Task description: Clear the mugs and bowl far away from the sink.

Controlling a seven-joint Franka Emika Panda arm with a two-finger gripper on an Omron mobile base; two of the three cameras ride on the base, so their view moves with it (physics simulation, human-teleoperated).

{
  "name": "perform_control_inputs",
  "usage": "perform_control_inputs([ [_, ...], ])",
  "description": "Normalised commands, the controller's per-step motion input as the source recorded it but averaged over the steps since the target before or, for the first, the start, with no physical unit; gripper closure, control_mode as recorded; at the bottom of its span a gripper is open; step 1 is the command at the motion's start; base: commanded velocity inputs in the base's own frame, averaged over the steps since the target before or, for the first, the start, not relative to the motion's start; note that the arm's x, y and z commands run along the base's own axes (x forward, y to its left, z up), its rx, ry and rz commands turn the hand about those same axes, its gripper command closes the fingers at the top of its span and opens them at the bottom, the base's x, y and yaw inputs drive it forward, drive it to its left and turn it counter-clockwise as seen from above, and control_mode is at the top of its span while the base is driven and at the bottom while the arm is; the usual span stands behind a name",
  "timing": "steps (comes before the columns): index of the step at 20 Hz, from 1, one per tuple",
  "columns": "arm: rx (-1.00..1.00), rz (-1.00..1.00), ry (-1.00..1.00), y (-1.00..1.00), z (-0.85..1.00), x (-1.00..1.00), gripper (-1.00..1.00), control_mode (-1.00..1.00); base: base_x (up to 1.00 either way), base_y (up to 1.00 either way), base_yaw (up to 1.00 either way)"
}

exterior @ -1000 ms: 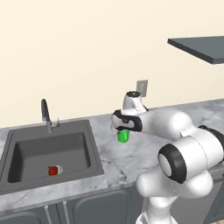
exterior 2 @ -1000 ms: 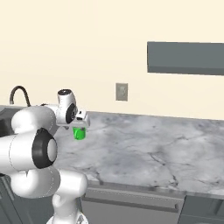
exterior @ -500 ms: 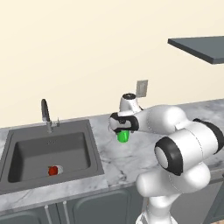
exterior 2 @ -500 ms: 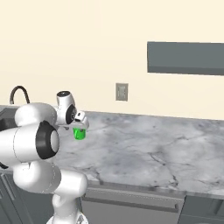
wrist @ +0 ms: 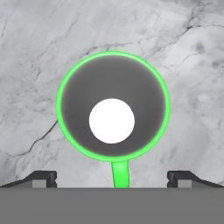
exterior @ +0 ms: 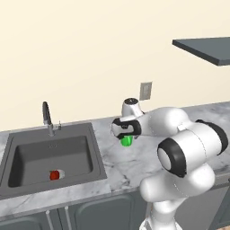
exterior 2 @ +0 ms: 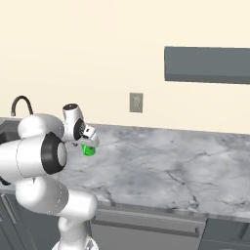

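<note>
The green mug is mostly visible in the left base view: the white hand sits over it but most of its green body shows beneath. It is much the same from the right base view, where most of the green body shows from under the wrist. Whether the fingertips touch it cannot be made out from either side.

The hand view opens things up. Here we look straight down into the mug: bright green rim, dark inside wall, a white disc at the bottom, and its handle pointing toward the lower edge of that view. The handle's end is cut off by the band at the bottom. The gripper stands spread wide, one dark fingertip far out on one side, the other far out opposite, each only just rising into sight. They flank the handle with marble visible between tip and mug, so the jaws hold nothing.

The mug stands upright on the marble counter, a little beyond the right edge of the sink and toward the back wall. Down in the basin lies a small red and white thing, too small to identify. The faucet stands at the sink's back edge.
</note>
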Motion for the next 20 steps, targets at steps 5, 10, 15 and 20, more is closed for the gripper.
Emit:
perform_control_inputs([
  [5, 0.0, -0.04, 0.0, 0.0, -0.23, 0.0, -1.0, -1.0, 0.0, 0.0, 0.0],
  [10, 0.0, 0.0, 0.0, 0.0, -0.22, 0.09, -1.0, -1.0, 0.0, 0.0, 0.0],
  [15, 0.0, 0.0, -0.01, 0.0, -0.14, 0.05, 1.0, -1.0, 0.0, 0.0, 0.0],
  [20, 0.0, 0.0, -0.05, 0.0, -0.01, 0.0, 1.0, -1.0, 0.0, 0.0, 0.0],
])
